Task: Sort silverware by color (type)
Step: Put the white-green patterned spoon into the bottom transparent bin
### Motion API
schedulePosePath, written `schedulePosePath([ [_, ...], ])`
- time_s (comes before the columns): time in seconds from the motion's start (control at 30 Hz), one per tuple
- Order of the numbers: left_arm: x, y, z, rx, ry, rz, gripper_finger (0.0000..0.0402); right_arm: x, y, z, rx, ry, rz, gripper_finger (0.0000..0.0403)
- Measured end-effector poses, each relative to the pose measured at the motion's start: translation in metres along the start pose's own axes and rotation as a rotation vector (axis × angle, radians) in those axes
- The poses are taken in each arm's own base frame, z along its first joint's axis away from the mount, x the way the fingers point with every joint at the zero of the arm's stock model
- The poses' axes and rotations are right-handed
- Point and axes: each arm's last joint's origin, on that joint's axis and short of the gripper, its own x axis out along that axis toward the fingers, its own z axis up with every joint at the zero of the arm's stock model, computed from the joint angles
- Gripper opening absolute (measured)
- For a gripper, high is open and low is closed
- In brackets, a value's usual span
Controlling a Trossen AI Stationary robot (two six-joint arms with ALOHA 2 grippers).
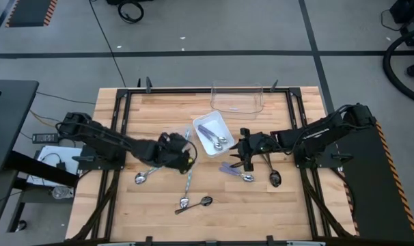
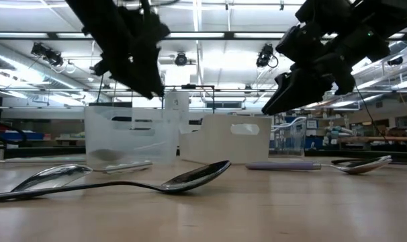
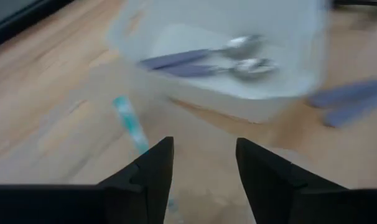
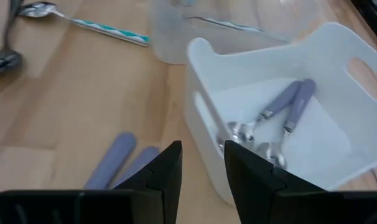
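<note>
A white plastic bin (image 1: pixel 208 123) on the slatted wooden bench (image 1: pixel 152 205) holds two purple-handled spoons (image 4: pixel 272 118); two more purple-handled ones (image 1: pixel 234 171) lie beside it. Teal-handled spoons (image 1: pixel 188 179) and dark spoons (image 1: pixel 195 203) lie loose. The left end effector (image 1: pixel 183 156), fingers apart, hovers empty; the right end effector (image 1: pixel 240 154) likewise, beside the bin.

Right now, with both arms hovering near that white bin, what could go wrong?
The left gripper and right gripper flank the white bin closely, so reaching together might make them collide or shove it. The two purple spoons below the right gripper lie side by side; a pinch could catch both or flick one away. The blue-handled spoon lies close to the left gripper, which could nudge it.
</note>
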Motion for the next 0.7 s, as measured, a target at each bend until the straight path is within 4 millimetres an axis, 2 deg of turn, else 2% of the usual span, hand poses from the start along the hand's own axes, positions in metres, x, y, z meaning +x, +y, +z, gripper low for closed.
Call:
schedulePosePath([
  [0.13, -0.013, -0.019, -0.009, 0.040, -0.033, -0.115, 0.0183, 0.001, -0.005, -0.001, 0.037, 0.012, -0.020, 0.0130],
  [0.3, -0.023, -0.031, -0.018, -0.025, 0.018, -0.222, 0.0180, 0.000, -0.006, -0.002, 0.074, 0.021, -0.092, 0.0130],
  [0.5, -0.018, -0.038, -0.033, -0.070, 0.109, -0.244, 0.0171, -0.001, -0.002, -0.001, 0.096, 0.022, -0.217, 0.0130],
  [0.7, -0.015, -0.040, -0.038, -0.103, 0.140, -0.236, 0.0169, -0.002, -0.002, -0.001, 0.116, 0.018, -0.234, 0.0130],
])
